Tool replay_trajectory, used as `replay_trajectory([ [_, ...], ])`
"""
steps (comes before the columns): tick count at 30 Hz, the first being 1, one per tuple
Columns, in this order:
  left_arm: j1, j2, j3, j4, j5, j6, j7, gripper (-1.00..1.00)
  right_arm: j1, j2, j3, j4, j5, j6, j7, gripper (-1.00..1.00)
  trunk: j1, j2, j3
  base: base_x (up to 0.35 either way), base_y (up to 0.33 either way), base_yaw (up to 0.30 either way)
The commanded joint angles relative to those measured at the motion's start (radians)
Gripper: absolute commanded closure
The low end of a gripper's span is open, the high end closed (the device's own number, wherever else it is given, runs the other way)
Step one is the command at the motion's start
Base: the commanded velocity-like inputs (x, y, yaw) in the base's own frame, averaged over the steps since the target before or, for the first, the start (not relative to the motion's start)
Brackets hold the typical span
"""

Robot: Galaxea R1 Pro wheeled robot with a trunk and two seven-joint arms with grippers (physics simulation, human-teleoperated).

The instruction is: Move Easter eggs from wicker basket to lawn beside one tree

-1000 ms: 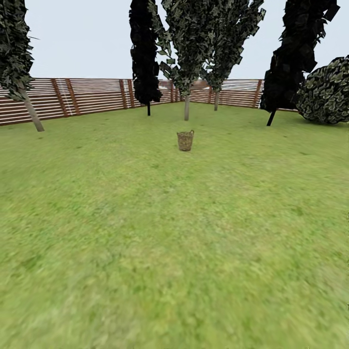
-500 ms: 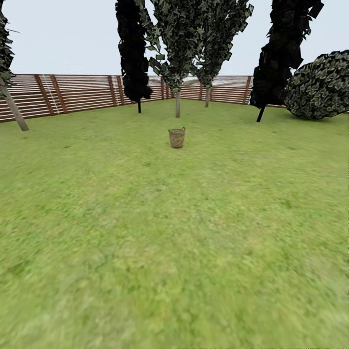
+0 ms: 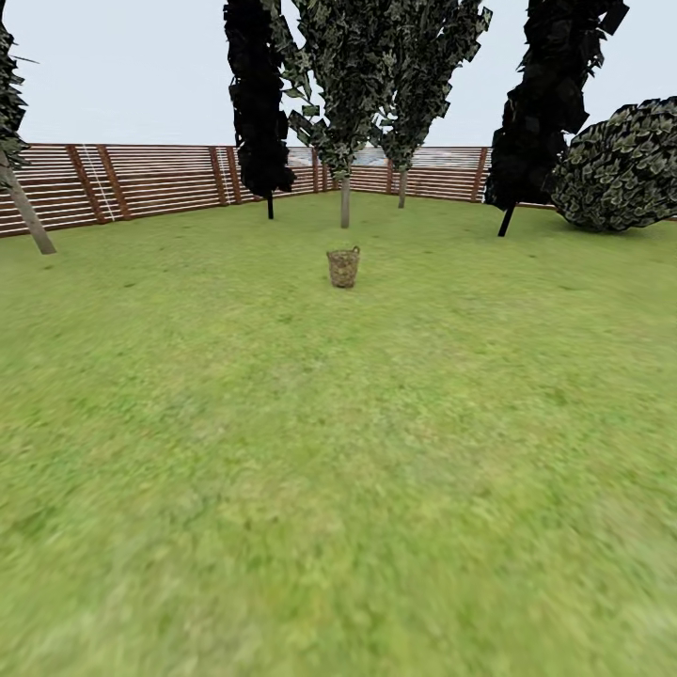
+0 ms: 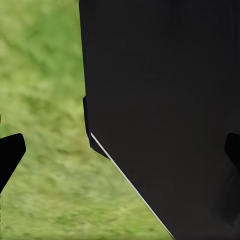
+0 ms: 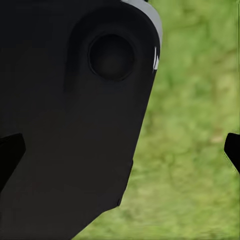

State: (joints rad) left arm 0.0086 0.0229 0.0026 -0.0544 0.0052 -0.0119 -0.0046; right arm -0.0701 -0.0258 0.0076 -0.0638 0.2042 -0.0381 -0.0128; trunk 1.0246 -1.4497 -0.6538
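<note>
Basket [image 3: 343, 267] stood far off on lawn [image 3: 338, 489], before tree [image 3: 345, 202]; both pincers gaped, empty, for transit.

The wicker basket [image 3: 343, 267] seems too distant to show any Easter eggs inside.

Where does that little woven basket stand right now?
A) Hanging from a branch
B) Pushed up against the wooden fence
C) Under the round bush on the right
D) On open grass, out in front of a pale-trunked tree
D: in the head view the wicker basket stands upright on the lawn, nearer the camera than the tree with the pale trunk, well clear of the fence and the bush.
</note>
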Motion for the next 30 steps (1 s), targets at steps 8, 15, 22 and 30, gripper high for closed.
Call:
replay_trajectory([
  [8,0.001,0.0,0.0,-0.001,0.001,-0.002,0.0,-1.0,-0.001,0.001,-0.001,0.0,0.006,-0.003,-0.002,-1.0,0.0,0.0,-0.001,0.313,0.0,0.0],
  [15,0.001,0.0,0.0,-0.002,0.001,-0.002,0.0,-1.0,-0.001,0.001,-0.001,0.0,0.003,-0.003,-0.002,-1.0,0.0,0.0,-0.001,0.325,0.0,0.0],
  [22,0.001,0.0,0.0,-0.001,0.001,-0.002,0.0,-1.0,-0.001,0.001,-0.001,0.0,0.003,-0.003,-0.003,-1.0,0.0,0.0,-0.001,0.326,0.0,0.0],
  [30,0.001,0.0,0.0,-0.001,0.001,-0.002,0.0,-1.0,-0.001,0.001,0.0,0.0,0.003,-0.003,-0.002,-1.0,0.0,0.0,-0.001,0.326,0.0,0.0],
])
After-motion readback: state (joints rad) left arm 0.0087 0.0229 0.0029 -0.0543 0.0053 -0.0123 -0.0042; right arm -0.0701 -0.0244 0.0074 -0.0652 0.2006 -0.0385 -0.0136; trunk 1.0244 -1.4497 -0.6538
